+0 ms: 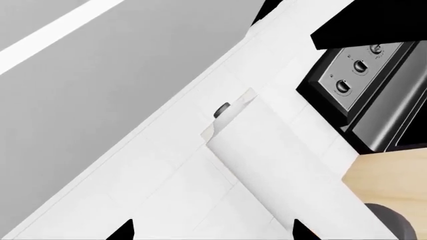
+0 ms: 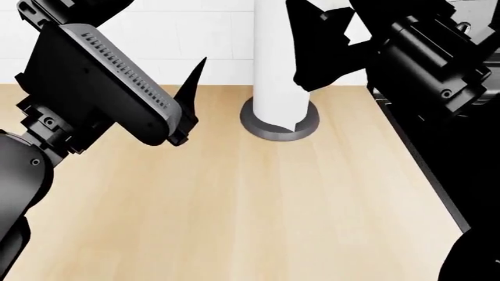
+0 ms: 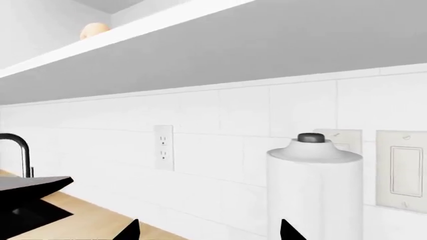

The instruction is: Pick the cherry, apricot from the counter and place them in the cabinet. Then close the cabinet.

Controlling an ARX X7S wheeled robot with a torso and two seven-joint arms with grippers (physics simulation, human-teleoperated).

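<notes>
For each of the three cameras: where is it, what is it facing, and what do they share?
Head: looks down over the counter; both arms show, left gripper, right gripper.
Left wrist: faces the wall tiles and stove knobs; only its fingertips show.
Right wrist: faces the backsplash, outlet and the apricot up in the cabinet.
Shared: the paper towel roll.
</notes>
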